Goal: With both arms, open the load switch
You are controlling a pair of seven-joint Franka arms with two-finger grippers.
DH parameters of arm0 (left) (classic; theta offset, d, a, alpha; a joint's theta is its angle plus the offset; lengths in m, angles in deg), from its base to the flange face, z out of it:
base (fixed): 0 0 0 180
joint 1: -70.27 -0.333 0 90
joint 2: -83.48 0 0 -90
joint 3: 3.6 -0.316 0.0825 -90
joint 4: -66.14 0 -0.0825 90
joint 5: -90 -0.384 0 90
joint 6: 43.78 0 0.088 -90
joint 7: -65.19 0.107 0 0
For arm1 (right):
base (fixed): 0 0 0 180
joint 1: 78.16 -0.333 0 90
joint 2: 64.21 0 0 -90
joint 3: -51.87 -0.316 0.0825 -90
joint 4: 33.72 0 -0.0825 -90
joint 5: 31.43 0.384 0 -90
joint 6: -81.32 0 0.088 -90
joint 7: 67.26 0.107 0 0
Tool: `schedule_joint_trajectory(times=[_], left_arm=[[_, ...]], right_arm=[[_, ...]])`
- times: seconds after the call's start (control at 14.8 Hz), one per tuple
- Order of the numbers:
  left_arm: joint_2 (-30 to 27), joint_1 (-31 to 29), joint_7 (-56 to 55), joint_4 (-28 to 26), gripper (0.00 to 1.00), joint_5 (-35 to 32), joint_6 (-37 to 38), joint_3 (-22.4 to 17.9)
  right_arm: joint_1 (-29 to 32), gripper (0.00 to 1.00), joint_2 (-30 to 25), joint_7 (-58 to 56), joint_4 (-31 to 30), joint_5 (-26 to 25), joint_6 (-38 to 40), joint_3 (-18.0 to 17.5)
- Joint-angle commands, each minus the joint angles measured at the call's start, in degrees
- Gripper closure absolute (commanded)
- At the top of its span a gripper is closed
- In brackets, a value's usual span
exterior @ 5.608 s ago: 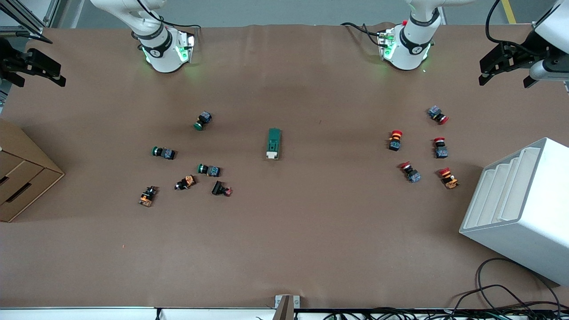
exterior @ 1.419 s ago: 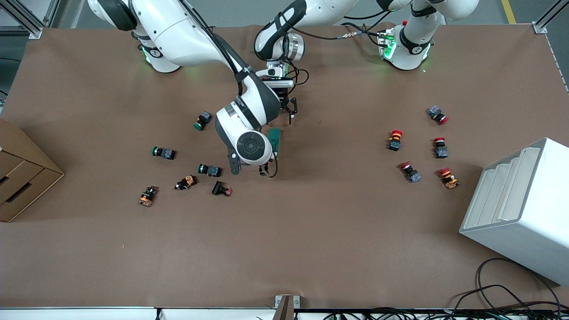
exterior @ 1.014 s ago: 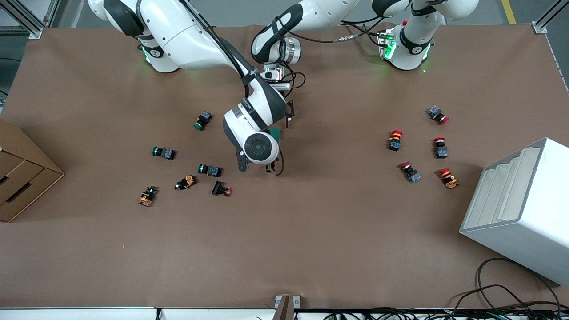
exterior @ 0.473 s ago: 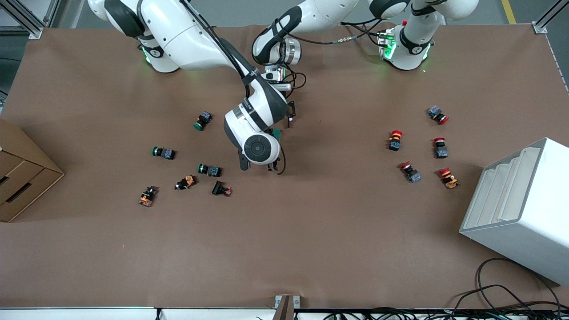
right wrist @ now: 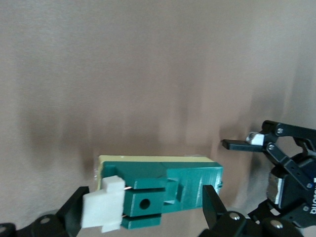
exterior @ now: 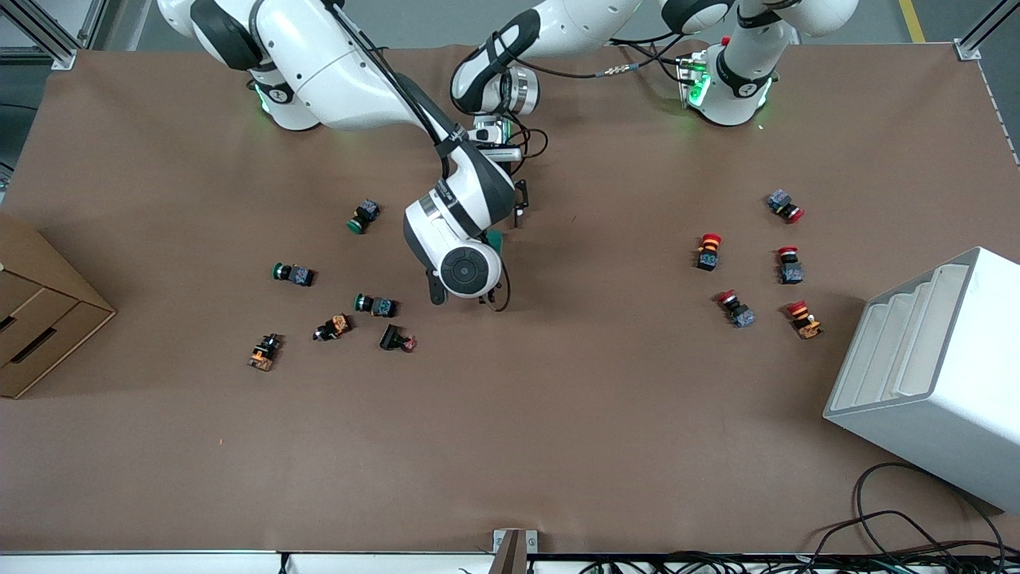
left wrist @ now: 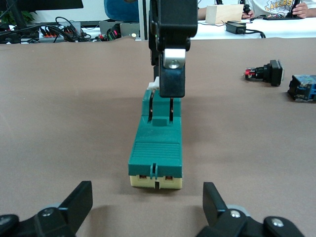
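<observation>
Though small, the load switch point(left wrist: 157, 148) looks like light, rigid moulded plastic with a ribbed top, lying mid-table. The right claw point(right wrist: 143, 210) straddles its white-tab end, fingers open. The left claw point(left wrist: 148, 210) gapes before the other end, holding nothing; both should grip the flat sides.

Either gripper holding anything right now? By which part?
Nothing held. The left gripper is open at the plain end of the dark green rectangular load switch. The right gripper is open astride its white tab end.
</observation>
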Motion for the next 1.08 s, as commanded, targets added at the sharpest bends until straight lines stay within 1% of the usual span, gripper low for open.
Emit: schedule_joint_trajectory(times=[0.0, 0.2, 0.47, 1.01], left_arm=[[0.70, 0.62, -0.84, 0.75, 0.02, -1.05, 1.10, -0.05], [0.70, 0.70, -0.57, 0.31, 0.02, -1.05, 1.10, -0.05], [0.79, 0.97, -0.66, 0.14, 0.02, -0.96, 1.10, -0.05], [0.79, 0.97, -0.22, 0.14, 0.02, -1.05, 1.10, -0.14]], right_arm=[[-0.55, 0.00, 0.17, -0.30, 1.82, 0.55, 5.40, -0.08], [-0.55, 0.00, 0.17, -0.22, 4.63, 1.16, 9.46, -0.16], [-0.38, 0.00, -0.10, -0.13, 5.34, 1.08, 12.53, -1.48], [-0.55, 0.00, -0.36, -0.04, 6.49, 0.99, 17.54, -2.45]])
